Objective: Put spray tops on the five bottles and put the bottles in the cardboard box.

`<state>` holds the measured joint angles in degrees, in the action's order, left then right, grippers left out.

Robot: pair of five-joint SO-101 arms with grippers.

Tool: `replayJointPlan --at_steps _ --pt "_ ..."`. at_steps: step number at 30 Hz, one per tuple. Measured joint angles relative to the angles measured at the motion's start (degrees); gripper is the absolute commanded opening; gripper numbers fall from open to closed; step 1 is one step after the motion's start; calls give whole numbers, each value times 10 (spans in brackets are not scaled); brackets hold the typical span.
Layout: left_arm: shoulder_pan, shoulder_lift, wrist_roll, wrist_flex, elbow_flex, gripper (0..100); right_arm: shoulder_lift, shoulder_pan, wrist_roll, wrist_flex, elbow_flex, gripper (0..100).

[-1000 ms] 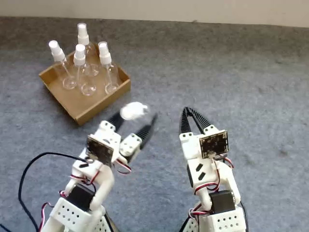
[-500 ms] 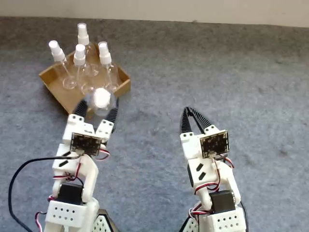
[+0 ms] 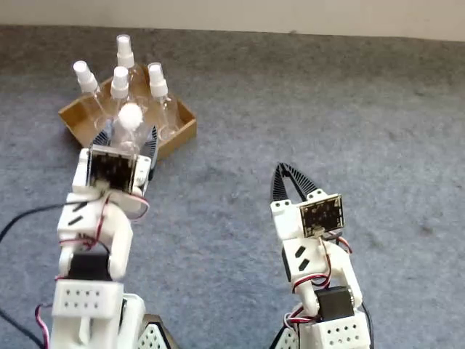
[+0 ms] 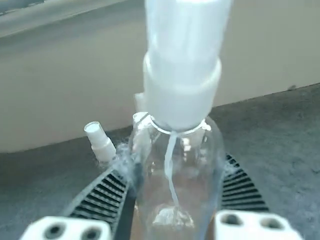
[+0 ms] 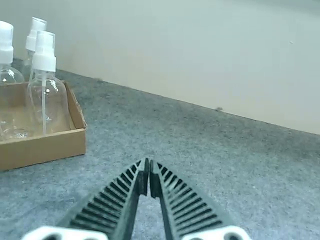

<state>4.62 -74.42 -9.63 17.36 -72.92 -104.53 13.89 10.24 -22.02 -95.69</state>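
- The left gripper (image 3: 131, 137) was clamped around a clear bottle (image 4: 172, 175) with its spray top on, held upright over the cardboard box (image 3: 176, 139), near four capped bottles (image 3: 158, 87) standing inside.
- The right gripper (image 5: 149, 182) had its jaws pressed together on nothing, low over the carpet (image 3: 327, 109), well apart from the box.

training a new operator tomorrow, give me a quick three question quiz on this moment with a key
1. True or false: the right gripper is shut on a bottle.
2. How many bottles stand in the cardboard box? A three, B four, C five.
3. What does the left gripper hold?
Key: 1 false, it is shut on nothing. 2 B. 3 a bottle with spray top.
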Motion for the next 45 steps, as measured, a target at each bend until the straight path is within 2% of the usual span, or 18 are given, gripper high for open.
replayJointPlan --at_steps 4,7,16,23,38,45 --pt "40 117 0 -4 46 56 0 0 0 0 0 5" --pt "65 206 0 -44 57 56 0 0 0 0 0 5" --pt "71 387 16 -166 57 58 0 0 0 0 0 5" --pt "97 458 165 -283 58 57 0 0 0 0 0 5" --pt "101 644 174 -483 58 56 0 0 0 0 0 5" --pt "101 680 176 -594 25 59 0 1 0 0 0 5"
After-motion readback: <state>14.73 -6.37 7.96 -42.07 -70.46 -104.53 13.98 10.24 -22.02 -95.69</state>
